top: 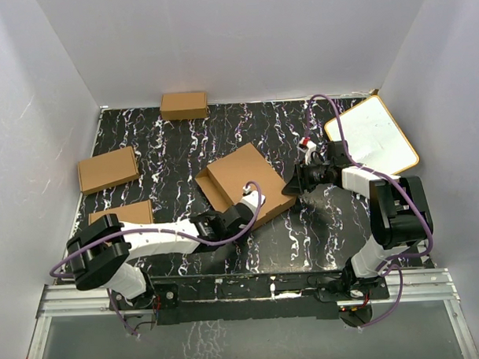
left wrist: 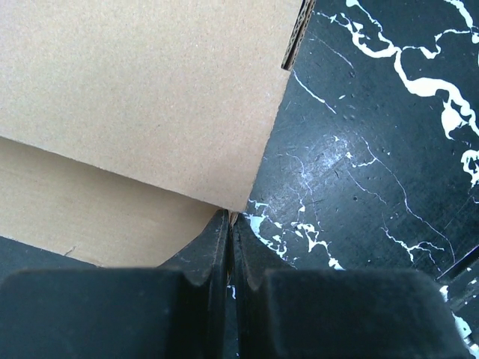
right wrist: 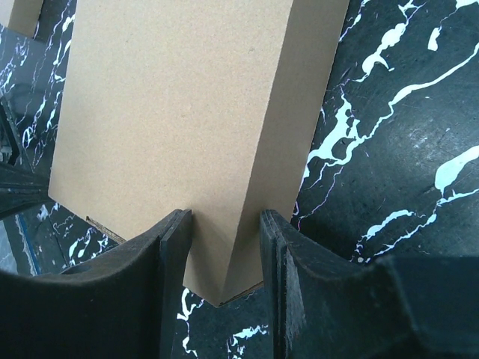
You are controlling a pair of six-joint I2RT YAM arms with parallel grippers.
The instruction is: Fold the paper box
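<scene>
**Paper box of plain brown corrugated cardboard (top: 243, 183) between both pincers**

Sits mid-table on black tabletop with white marble veins (top: 168, 150), directly ahead of left pincer (left wrist: 230, 224) and just to the left of right pincer (right wrist: 224, 243).

Left pincer: jaws pressed almost together, tips meeting the near corner of the paper box, where an upper panel lies over a paler lower one. Thin cardboard is most likely nipped between them.

Right pincer: jaws partway apart and clamped on the right-hand corner of the paper box, cardboard filling the gap from one finger (right wrist: 176, 254) to the other.

Well to the left of left pincer, and far beyond it at the table's back edge, small brown cardboard boxes (top: 108, 169), three in all, apart from one another.

Just beyond right pincer, white board with tan rim (top: 372, 135).
</scene>
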